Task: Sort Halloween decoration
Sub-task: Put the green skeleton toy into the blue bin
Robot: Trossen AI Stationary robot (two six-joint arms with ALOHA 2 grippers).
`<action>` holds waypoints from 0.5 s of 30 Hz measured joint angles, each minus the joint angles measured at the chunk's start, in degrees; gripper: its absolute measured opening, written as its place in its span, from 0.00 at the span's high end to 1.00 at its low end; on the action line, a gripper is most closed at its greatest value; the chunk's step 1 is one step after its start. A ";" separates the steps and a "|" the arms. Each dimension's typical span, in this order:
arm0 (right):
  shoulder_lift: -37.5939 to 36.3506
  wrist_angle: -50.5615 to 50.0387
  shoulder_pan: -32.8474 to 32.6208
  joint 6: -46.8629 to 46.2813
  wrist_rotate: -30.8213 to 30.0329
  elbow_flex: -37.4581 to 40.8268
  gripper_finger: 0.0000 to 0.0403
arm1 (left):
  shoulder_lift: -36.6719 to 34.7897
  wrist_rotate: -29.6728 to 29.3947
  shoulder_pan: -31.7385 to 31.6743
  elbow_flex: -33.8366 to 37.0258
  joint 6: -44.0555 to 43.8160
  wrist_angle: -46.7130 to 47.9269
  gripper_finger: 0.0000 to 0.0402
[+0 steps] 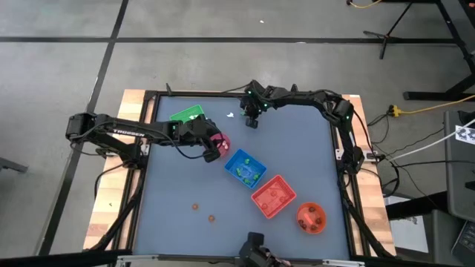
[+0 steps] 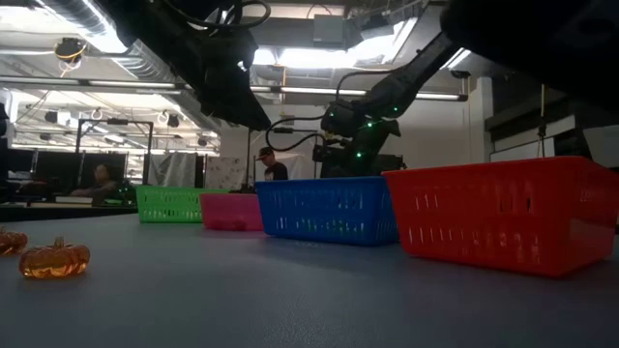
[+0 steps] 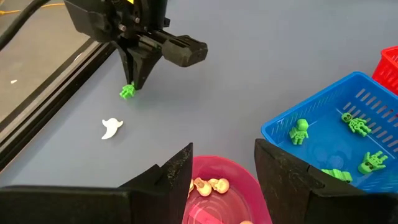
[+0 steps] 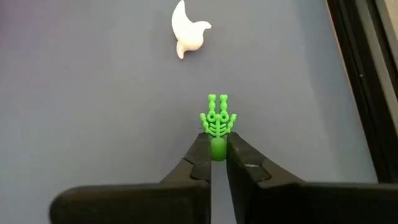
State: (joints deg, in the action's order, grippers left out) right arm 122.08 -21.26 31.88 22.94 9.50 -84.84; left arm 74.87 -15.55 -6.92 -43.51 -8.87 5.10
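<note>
Between the tips of the right gripper (image 4: pixel 218 149), near the far edge of the tabletop (image 1: pixel 185 193), sits a small green skeleton figure (image 4: pixel 217 124). The jaws are pinched together on its round head end, and the ribs and legs stick straight out ahead of the fingers. So its long axis runs in line with the gripper, not across it, and its feet point away from the wrist toward the white ghost (image 4: pixel 188 27), which lies on the surface a little beyond and apart from it. Seen from the left wrist, the figure (image 3: pixel 127 91) hangs at the very tip of the right gripper (image 3: pixel 132 84), just at or barely above the surface; whether it has left the tabletop I cannot tell.

Judging by what already lies in the containers, the blue tray (image 1: pixel 245 167) is where it belongs: several green figures (image 3: pixel 357 124) of the same kind rest inside. That tray lies toward the table's middle, well apart from the right gripper, so the coming move is a carry across open surface toward it. With the grip only on the head, the figure could swing or slip on the way.

The left gripper (image 3: pixel 224 180) hovers over the pink bowl (image 3: pixel 214 186), its jaws standing apart and holding nothing, with pale trinkets (image 3: pixel 208 185) in the bowl below. It is nearer the blue tray, and the ghost is unclaimed.
</note>
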 joint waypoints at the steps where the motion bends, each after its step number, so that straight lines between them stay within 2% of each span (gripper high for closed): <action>1: 0.00 -0.06 0.00 0.00 0.02 -0.11 0.95 | 0.00 0.01 -0.01 0.00 0.00 0.01 0.61; 9: 0.00 -2.17 0.00 0.00 0.11 -0.26 0.94 | 0.00 0.00 -0.01 0.00 0.01 0.01 0.61; 15: -0.69 -13.16 -0.83 -0.05 0.99 -2.18 0.94 | 0.00 -0.01 0.00 0.00 0.01 0.01 0.61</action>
State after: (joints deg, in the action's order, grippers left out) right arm 121.39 -34.41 31.05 22.89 10.49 -87.02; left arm 74.87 -15.55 -6.92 -43.51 -8.86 5.10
